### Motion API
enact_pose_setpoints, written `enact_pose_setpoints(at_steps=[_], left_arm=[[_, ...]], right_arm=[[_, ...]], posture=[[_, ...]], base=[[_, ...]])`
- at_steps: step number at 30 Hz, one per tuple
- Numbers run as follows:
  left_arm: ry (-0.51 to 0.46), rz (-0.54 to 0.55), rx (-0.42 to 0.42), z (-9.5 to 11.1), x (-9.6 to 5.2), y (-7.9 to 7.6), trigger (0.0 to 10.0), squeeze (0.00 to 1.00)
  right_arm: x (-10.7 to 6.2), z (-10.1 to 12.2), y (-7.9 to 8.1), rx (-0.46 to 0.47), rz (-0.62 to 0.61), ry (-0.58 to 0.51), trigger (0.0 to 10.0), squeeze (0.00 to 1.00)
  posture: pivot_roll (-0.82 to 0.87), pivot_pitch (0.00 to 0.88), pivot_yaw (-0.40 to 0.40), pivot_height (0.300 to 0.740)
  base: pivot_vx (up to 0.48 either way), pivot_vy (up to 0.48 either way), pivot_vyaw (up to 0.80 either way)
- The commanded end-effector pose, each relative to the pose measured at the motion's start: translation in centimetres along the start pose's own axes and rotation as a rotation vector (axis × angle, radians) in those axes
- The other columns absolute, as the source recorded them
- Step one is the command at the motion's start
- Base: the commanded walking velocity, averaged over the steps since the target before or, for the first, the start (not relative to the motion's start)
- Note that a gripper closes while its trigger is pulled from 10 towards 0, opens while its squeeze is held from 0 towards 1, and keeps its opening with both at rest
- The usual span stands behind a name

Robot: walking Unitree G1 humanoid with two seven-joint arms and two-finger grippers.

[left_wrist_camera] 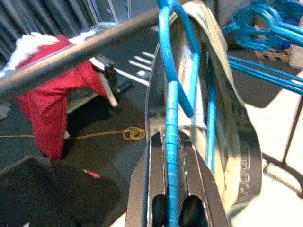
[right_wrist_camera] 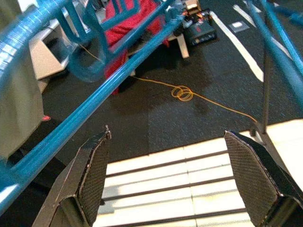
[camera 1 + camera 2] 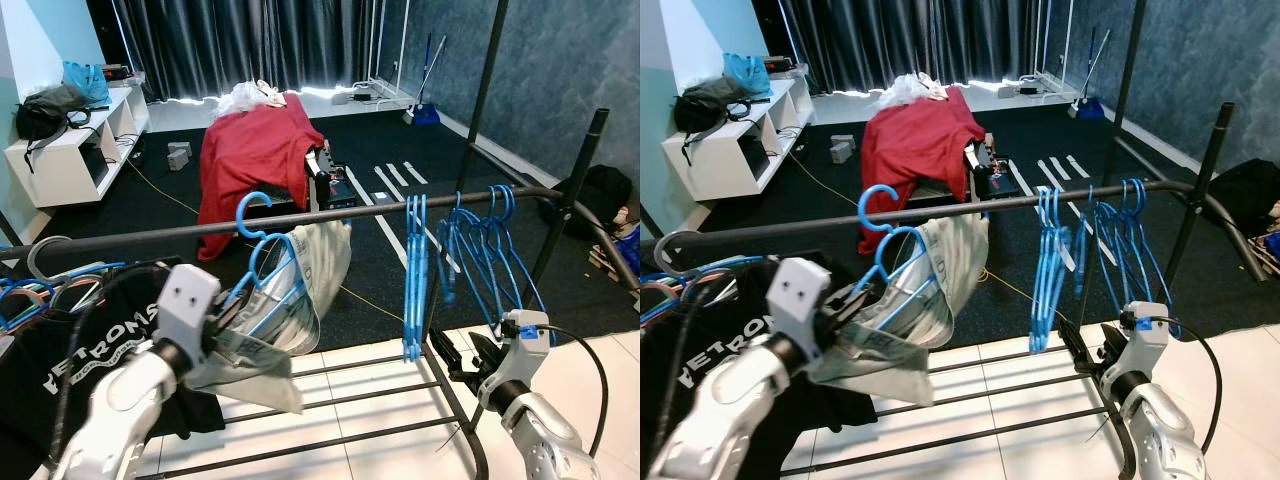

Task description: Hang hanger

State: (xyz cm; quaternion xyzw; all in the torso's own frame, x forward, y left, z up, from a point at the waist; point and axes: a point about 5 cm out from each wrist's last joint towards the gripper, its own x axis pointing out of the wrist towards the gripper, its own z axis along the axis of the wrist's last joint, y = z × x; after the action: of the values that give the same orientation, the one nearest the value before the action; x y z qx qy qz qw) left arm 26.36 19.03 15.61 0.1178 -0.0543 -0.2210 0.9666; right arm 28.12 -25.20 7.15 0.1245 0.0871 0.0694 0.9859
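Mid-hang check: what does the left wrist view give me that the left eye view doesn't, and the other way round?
Left wrist alone: the left tool shut on the blue hanger, and a coiled yellow cord on the floor. Left eye alone: the right tool open and low, and the white shelf. Both: the rail, the grey garment, the red cloth, the hung blue hangers.

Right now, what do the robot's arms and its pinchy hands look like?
Both arms are silver-white with rounded shells. The left arm has a boxy pale wrist block with two small dark dots, and a black cable loops beside it. The right arm has a blue tab on its wrist and a thin black cable arcing off. Each end effector has two long black fingers with finely textured inner pads.
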Motion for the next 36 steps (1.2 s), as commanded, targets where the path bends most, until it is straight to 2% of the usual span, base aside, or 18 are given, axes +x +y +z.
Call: enact_pose_setpoints(at_steps=[1,6,8,11,15,16,17,21,23,24,29,36], left_arm=[[0.044,0.004,0.014,-0.6,-1.1,0.8,10.0,0.0],[0.122,0.022,0.032,-2.2,-2.2,0.9,10.0,0.0],[0.186,0.052,0.037,-3.9,-3.1,1.2,10.0,0.0],[0.215,0.081,0.024,-4.6,-3.7,1.8,10.0,0.0],[0.214,0.1,0.012,-4.7,-3.6,2.1,10.0,0.0],[0.18,0.09,-0.019,-4.3,-2.5,1.1,10.0,0.0],[0.18,0.09,-0.019,-4.3,-2.5,1.1,10.0,0.0],[0.126,0.099,-0.083,-3.8,0.5,-1.4,10.0,0.0],[0.126,0.099,-0.083,-3.8,0.5,-1.4,10.0,0.0],[0.111,0.08,-0.097,-3.6,1.7,-2.8,10.0,0.0],[0.101,0.06,-0.097,-3.6,2.6,-3.6,10.0,0.0],[0.1,0.081,-0.065,-3.4,3.6,-3.3,10.0,0.0]], right_arm=[[0.0,0.0,0.3,0.014,0.009,0.001,10.0,0.0],[0.0,0.0,0.2,0.013,0.008,0.002,10.0,0.0],[0.1,-0.1,0.1,0.001,0.016,0.013,10.0,0.0],[0.2,-0.1,0.2,-0.012,0.026,0.021,10.0,0.0],[0.2,-0.1,0.2,-0.022,0.033,0.024,10.0,0.0],[0.3,-0.1,0.5,-0.044,0.05,0.025,10.0,0.0],[0.3,-0.1,0.5,-0.044,0.05,0.025,10.0,0.0],[0.3,-0.1,0.9,-0.067,0.082,0.02,10.0,0.0],[0.3,-0.1,0.9,-0.067,0.082,0.02,10.0,0.0],[0.2,0.0,1.1,-0.066,0.091,0.013,10.0,0.0],[0.2,0.0,1.1,-0.054,0.089,0.007,10.0,0.0],[0.1,0.0,1.2,-0.044,0.087,0.001,10.0,0.0]], posture=[[-0.06,0.0,0.005,0.74],[-0.06,0.0,0.0,0.74],[-0.06,0.0,-0.012,0.74],[-0.06,0.0,-0.015,0.74],[-0.06,0.0,-0.014,0.74],[-0.07,0.0,-0.011,0.74],[-0.07,0.0,-0.011,0.74],[-0.08,0.0,-0.004,0.74],[-0.08,0.0,-0.004,0.74],[-0.08,0.0,-0.001,0.74],[-0.09,0.0,0.002,0.74],[-0.09,0.0,0.004,0.74]], base=[[-0.304,0.0,0.0],[-0.373,0.0,0.0],[-0.411,0.0,0.0],[-0.416,0.0,0.0],[-0.401,0.0,0.0],[-0.274,0.0,0.0],[-0.274,0.0,0.0],[0.0,0.0,0.0],[0.0,0.0,0.0],[0.0,0.0,0.0],[0.0,0.0,0.0],[0.0,0.0,0.0]])
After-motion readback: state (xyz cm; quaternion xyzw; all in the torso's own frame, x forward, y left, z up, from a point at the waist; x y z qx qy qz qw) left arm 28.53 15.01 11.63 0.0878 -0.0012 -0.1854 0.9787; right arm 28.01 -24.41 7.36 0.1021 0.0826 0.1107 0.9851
